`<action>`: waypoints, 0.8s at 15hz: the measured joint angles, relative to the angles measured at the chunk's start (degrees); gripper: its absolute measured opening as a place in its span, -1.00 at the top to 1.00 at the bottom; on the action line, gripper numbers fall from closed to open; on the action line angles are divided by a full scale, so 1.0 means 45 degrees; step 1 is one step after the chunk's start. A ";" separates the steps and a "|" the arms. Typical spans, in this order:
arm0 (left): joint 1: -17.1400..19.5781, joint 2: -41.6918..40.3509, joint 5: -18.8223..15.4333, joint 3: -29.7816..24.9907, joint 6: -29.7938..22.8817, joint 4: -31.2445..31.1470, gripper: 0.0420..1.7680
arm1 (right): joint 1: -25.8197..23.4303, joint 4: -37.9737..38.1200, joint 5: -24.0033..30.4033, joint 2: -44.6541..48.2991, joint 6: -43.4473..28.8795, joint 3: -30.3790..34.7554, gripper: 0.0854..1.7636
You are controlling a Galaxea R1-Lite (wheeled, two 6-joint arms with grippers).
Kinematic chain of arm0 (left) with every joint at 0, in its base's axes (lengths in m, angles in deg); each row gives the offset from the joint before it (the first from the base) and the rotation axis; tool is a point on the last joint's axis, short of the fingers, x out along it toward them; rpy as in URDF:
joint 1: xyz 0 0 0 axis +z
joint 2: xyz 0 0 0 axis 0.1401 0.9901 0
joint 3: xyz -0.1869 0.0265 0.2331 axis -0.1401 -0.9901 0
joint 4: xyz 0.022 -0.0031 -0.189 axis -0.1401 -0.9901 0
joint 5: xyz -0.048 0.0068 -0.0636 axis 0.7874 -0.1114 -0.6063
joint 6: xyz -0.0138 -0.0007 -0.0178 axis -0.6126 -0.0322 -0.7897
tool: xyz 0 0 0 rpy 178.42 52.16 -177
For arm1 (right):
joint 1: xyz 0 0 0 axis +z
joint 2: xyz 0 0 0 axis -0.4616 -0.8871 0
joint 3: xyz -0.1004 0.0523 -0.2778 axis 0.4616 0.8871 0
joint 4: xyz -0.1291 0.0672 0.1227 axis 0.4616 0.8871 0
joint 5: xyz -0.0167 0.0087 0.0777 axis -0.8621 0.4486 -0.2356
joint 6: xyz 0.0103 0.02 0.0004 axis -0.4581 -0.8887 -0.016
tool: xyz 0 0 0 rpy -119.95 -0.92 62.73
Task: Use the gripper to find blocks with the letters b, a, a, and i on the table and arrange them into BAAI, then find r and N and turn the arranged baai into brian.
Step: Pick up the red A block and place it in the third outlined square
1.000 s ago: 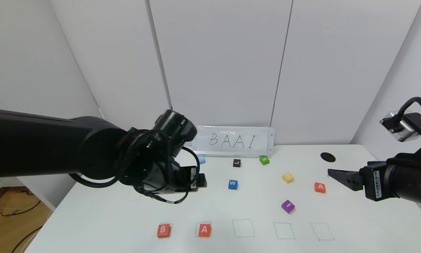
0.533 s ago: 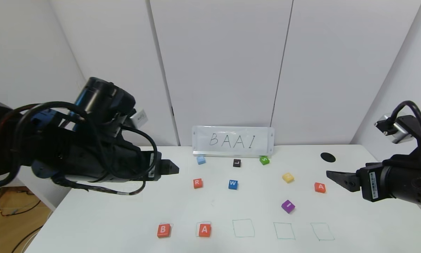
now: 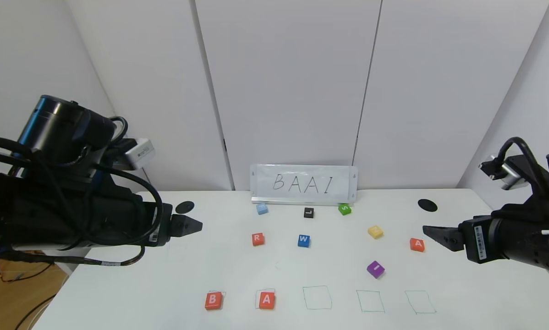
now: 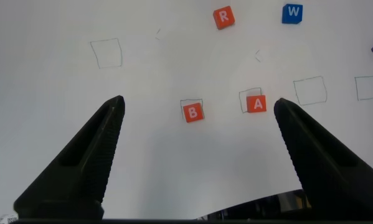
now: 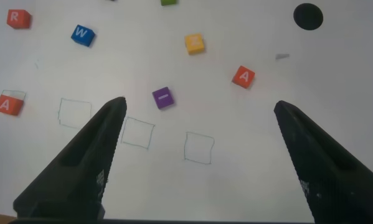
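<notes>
You have 10 letter blocks on the counter (image 3: 118, 284). 4 are orange-red: B (image 3: 213, 300) and A (image 3: 266, 299) sit near the front edge on the first 2 of 5 outlined squares, the other 3 squares (image 3: 317, 297) are bare, a second A (image 3: 417, 244) lies toward the right edge, and R (image 3: 257, 239) lies mid-counter. The purple I (image 3: 375, 269) rests just behind the fourth square. 1 blue W (image 3: 304, 240) sits beside R; 1 yellow block (image 3: 375, 231), 1 light blue (image 3: 262, 209), 1 black L (image 3: 308, 212) and 1 green S (image 3: 344, 209) lie nearer the back edge. The sign (image 3: 304, 184) at the back edge reads BAAI. 2 black discs (image 3: 427, 205) mark the back corners. Your left gripper (image 3: 192, 225) hovers over the left edge, jaws apart, holding nothing. Your right gripper (image 3: 432, 232) hovers by the right edge beside the second A, jaws apart too.
</notes>
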State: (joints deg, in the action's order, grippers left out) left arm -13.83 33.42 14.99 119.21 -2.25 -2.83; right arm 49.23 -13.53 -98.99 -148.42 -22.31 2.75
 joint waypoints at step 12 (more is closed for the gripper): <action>0.2384 0.0146 -0.0309 -0.0027 0.1227 0.0810 -0.94 | -0.2687 0.2116 -0.0425 -0.3031 -0.0488 -0.2167 -0.94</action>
State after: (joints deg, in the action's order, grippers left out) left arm -3.10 34.08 13.60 119.09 3.27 0.82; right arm 37.14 -4.00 -100.91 -162.06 -24.50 -7.01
